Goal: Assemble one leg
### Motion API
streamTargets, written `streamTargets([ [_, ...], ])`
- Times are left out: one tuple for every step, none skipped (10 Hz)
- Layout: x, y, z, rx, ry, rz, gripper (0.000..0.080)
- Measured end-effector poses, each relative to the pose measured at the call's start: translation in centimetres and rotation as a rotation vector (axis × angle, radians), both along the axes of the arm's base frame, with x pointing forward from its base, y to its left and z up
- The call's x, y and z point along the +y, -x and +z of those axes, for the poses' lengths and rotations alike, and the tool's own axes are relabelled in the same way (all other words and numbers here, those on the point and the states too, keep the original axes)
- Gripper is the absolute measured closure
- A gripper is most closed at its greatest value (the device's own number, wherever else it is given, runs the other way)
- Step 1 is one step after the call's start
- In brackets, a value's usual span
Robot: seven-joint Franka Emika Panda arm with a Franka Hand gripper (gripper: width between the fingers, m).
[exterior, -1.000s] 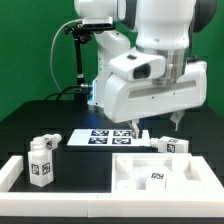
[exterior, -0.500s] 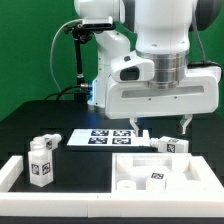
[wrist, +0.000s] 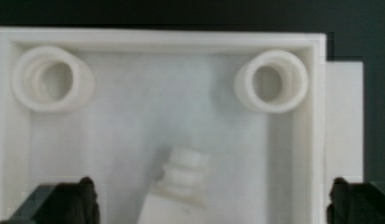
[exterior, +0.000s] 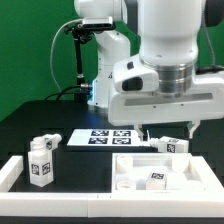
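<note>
My gripper [exterior: 167,128] is open and empty, hanging above the large white square tray-like piece [exterior: 135,168]. One leg [exterior: 157,178], a small white tagged peg, lies inside that piece. In the wrist view it is a blurred white lump [wrist: 180,176] between my two dark fingertips [wrist: 64,205], below two round sockets [wrist: 272,80] of the square piece [wrist: 153,110]. My gripper [wrist: 210,208] is well above it and touches nothing. Another leg [exterior: 172,146] lies behind the square piece. One more leg stands at the exterior view's left, and another lies behind it.
The marker board [exterior: 103,137] lies on the black table behind the square piece. A raised white border [exterior: 14,174] runs along the front and left of the table. A camera stand [exterior: 78,50] rises at the back before a green backdrop.
The arm and gripper have moved toward the exterior view's right, over the square piece. The gripper stays open. No part has moved.
</note>
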State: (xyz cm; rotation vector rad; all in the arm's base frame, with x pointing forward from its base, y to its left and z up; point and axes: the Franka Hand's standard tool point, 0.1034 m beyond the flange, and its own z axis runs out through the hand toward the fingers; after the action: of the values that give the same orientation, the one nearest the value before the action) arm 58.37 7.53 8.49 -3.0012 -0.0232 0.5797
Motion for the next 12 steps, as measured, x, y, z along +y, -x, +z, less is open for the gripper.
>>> streamTargets([
  [-0.2,-1.4,0.2,0.081,-0.030,0.018,0.0151],
  [-0.2,-3.2,0.2,0.067,-0.071,0.087,0.0151],
  [-0.1,-2.4,0.2,0.124,-0.070,0.090,0.0151],
  [0.0,-1.3,0.1,0.222,-0.076,0.102,0.0151],
  [0.1,-1.6,-0.2,0.251,-0.082,0.106,0.0151],
  [-0.1,-1.8,-0.6,0.260,-0.080,0.099,0.0151],
  [-0.7,-2.3,-1.1,0.283,-0.055,0.050,0.0151],
  [-1.2,-3.4,-1.8,0.278,-0.050,0.027,0.0151],
  [-2.1,-4.2,-2.5,0.237,-0.066,0.043,0.0151],
  [-2.9,-4.8,-3.0,0.196,-0.084,0.059,0.0151],
  [-2.7,-4.7,-2.9,0.199,-0.083,0.061,0.0151],
  [-2.5,-4.7,-2.9,0.199,-0.083,0.064,0.0151],
])
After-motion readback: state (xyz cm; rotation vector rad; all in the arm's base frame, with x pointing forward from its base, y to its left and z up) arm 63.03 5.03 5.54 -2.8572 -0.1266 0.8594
